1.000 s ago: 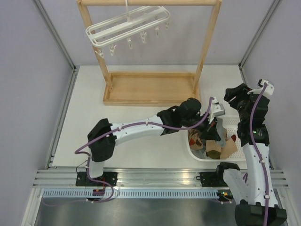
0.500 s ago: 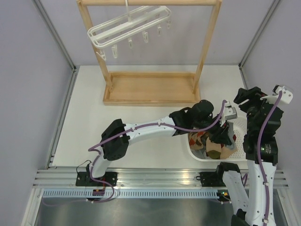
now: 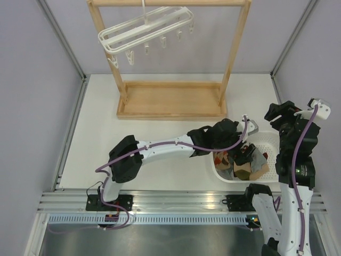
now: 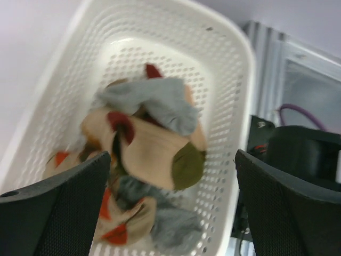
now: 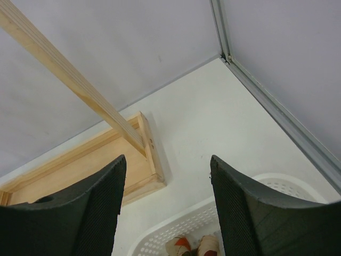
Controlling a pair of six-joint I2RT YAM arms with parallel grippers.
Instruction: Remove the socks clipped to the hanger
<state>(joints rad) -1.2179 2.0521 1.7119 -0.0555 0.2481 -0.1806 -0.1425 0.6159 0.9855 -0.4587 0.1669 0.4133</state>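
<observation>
The white hanger (image 3: 144, 31) hangs tilted from the top bar of the wooden rack, and its small clips dangle with no sock on them. The socks (image 3: 242, 162) lie heaped in a white perforated basket (image 3: 219, 172) at the right. In the left wrist view a grey sock (image 4: 154, 101), a tan one with an olive heel (image 4: 154, 154) and an argyle one (image 4: 120, 226) are piled together. My left gripper (image 4: 171, 156) hovers open just above that pile (image 3: 246, 153), gripping nothing. My right gripper (image 5: 166, 160) is open and empty, raised behind the basket (image 3: 281, 113).
The wooden rack (image 3: 170, 101) stands at the back centre on a flat tray base (image 5: 69, 165), with a slanted post (image 5: 69, 74). The basket's far rim (image 5: 176, 229) shows under the right gripper. Metal rails run along the table's near edge (image 3: 176, 201).
My left gripper went from shut to wide open over the basket, and a sock now lies on the pile. The right arm shifted a little to the right and up and is still moving slowly.
</observation>
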